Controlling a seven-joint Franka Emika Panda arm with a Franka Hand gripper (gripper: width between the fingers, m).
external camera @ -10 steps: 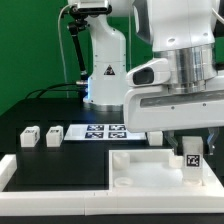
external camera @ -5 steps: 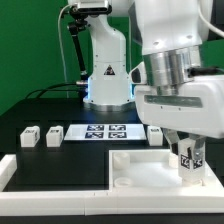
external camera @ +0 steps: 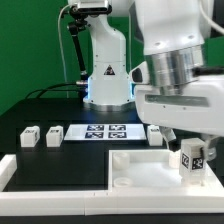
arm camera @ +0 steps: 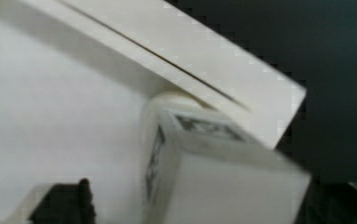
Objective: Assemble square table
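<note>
White leg [external camera: 192, 175] – black-and-white tag [external camera: 193, 157], unreadable | fingers [arm camera: 65, 200] have let go of it | over tabletop [external camera: 135, 165], exterior view's right

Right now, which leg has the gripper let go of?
The leg at the exterior view's right, between the gripper's open fingers at the tabletop; the other legs stand free.

Bare black worktop [external camera: 25, 118] lay open at the exterior view's left, behind two small white tagged blocks, the outer leg [external camera: 30, 136] and the inner leg [external camera: 54, 133]. A long white border rail [external camera: 50, 170] fenced the near side. The tool [external camera: 192, 148], having let go of a tagged white block leg [external camera: 193, 160], filled the room above the white square tabletop slab [external camera: 140, 165] at the exterior view's right.
</note>
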